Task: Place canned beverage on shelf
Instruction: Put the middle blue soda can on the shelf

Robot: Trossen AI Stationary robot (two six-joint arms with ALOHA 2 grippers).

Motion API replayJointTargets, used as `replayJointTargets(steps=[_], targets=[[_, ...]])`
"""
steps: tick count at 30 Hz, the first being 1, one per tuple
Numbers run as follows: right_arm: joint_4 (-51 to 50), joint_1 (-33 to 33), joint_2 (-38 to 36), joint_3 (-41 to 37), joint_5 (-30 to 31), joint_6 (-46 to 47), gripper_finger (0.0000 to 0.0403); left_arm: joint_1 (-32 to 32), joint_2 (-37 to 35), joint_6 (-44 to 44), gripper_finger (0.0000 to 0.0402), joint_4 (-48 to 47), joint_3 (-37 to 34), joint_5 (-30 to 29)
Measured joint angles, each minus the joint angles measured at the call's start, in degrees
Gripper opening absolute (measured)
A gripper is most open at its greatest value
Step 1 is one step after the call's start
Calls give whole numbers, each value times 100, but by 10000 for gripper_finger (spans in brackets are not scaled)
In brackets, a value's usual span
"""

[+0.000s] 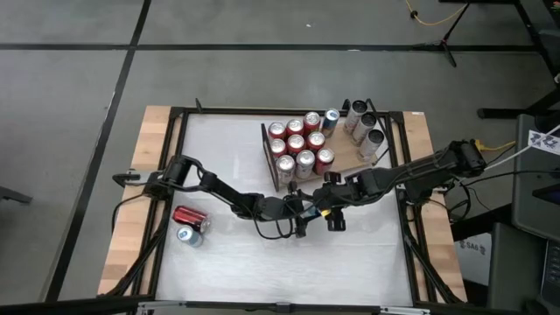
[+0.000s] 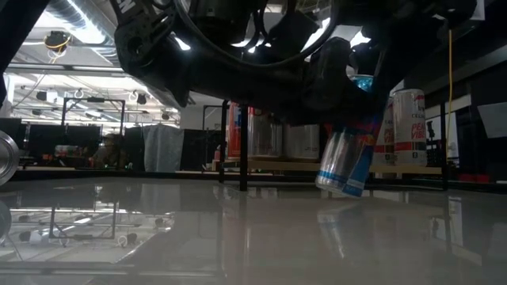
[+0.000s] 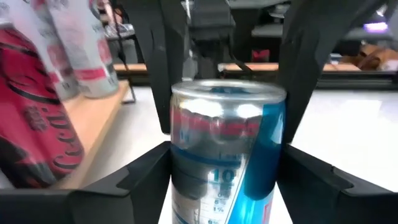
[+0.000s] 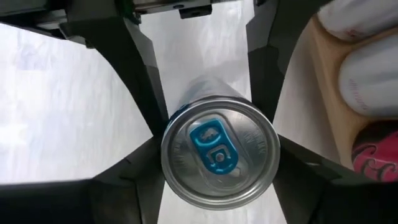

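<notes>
A slim silver-and-blue can (image 3: 227, 149) stands tilted near the table's middle, just in front of the shelf (image 1: 348, 159). Both grippers are on it. My left gripper (image 3: 227, 186) reaches in level from the table's left. My right gripper (image 4: 217, 168) comes slanting down from the right, over the can's blue pull tab (image 4: 214, 146). In the low view the can (image 2: 346, 168) leans under the dark arms, its bottom close over the table. The shelf bears several upright red cans (image 1: 297, 147). My left gripper has the can's lower body (image 3: 180, 180) between its two fingers, which come in level from the table's left and lie across the can. My right gripper has the can's upper body just below the top rim (image 4: 171, 180) between its two fingers, slanting down from above. The can leans, top up.
Pale cans (image 1: 367, 131) stand on the shelf's right part, and a blue can (image 1: 331, 118) stands at its far edge. A red can (image 1: 190, 216) and a blue-topped can (image 1: 188, 234) lie at the table's left. Free white table top stretches toward the near edge.
</notes>
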Motion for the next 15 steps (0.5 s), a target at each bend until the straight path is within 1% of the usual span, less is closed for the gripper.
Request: replayJointTargets(steps=[4,7,12,15], targets=[[1,4,-1,0,-130,-20,229,2,26,1,272,-98,-13,216],[-144,4,-1,80,-178,-114,221,-2,25,0,287,-26,-9,218],[-840,4,10,494,-197,-330,223,2,22,2,308,-27,-9,213],[-1471,4,10,779,-192,-499,223,2,20,2,315,-30,-9,211]])
